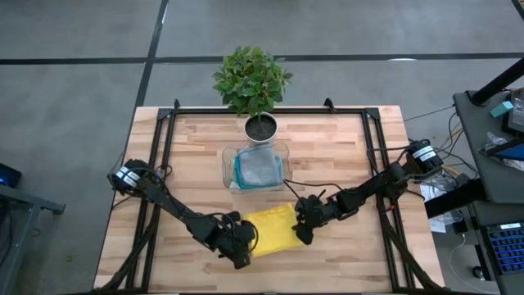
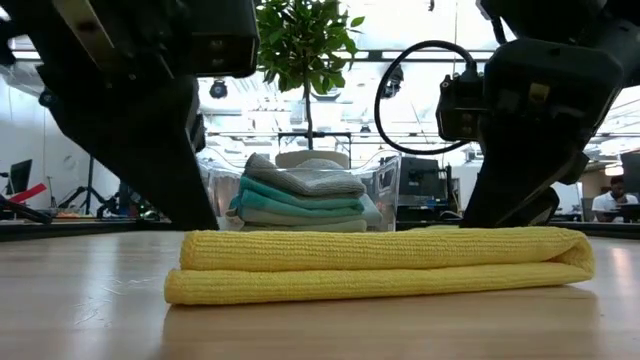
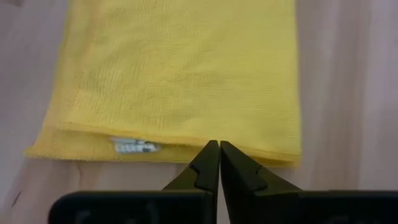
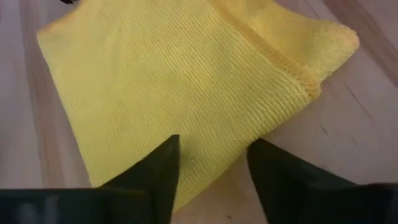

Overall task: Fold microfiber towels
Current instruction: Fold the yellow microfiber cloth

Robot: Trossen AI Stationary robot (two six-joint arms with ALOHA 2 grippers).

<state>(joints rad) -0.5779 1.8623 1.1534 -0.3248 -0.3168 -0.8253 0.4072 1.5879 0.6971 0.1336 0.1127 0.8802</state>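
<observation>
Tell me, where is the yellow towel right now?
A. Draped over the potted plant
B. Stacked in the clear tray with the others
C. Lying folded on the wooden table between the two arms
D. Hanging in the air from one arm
C: the yellow towel lies folded flat on the table, in front of the tray that holds the other folded towels.

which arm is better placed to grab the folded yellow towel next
Probably the right: the right gripper is open with its fingers straddling the folded yellow microfiber towel edge, while the left gripper is shut at the opposite edge.
</observation>
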